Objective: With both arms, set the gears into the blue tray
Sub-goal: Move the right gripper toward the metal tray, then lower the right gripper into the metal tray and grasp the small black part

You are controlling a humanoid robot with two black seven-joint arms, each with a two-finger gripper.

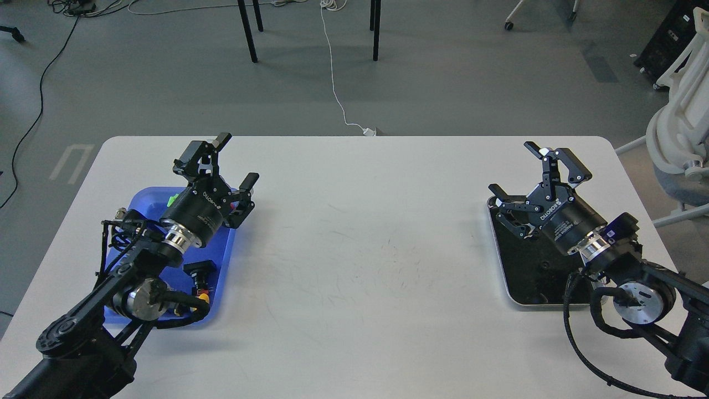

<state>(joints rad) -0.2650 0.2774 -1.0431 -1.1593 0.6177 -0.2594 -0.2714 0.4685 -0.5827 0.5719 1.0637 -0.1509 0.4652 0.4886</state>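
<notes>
The left gripper point(232, 160) is held with its fingers spread apart and empty above the far end of the blue tray point(224, 260), which lies at the left side of the tabletop point(360, 249). The right gripper point(526, 174) is likewise spread open, over the far end of the silver-rimmed dark tray point(512, 296), well apart from the blue tray. No gears can be made out against the dark tray floor. Switches point(198, 274) already lie in the blue tray, partly hidden by the left arm.
</notes>
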